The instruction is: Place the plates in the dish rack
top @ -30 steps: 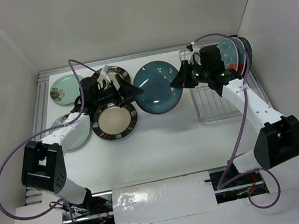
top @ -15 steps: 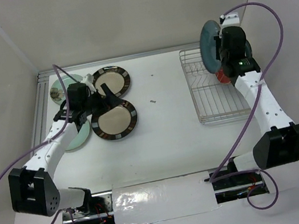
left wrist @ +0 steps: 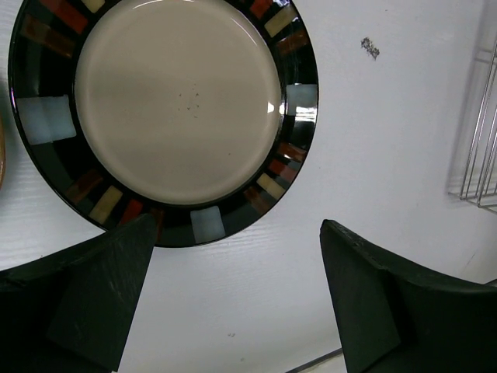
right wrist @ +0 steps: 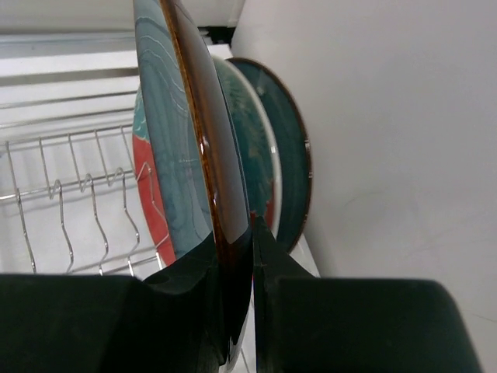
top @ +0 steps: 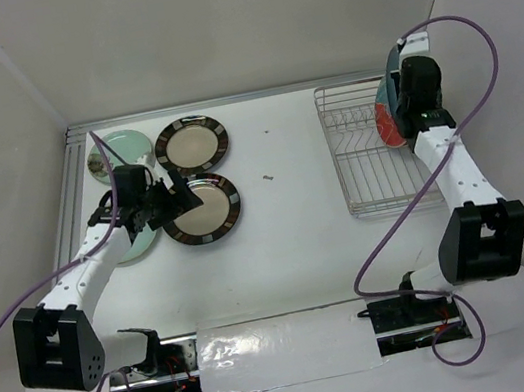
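My right gripper is shut on the rim of a dark teal plate, held on edge at the far right end of the dish rack. Red-and-teal plates stand on either side of it, with another dark teal plate beyond. My left gripper hangs open well above the table at the near rim of a cream plate with a dark striped rim. A second cream plate and two mint-green plates lie flat nearby.
White walls close in on three sides, the right one just beside the rack. A metal rail runs along the table's left edge. A small dark speck lies mid-table. The rack's near slots hold nothing.
The right arm has carried the dark teal plate from the table's middle to the rack's far right end and holds it there. The left gripper has stayed wide open and drawn back toward the near cream plate.
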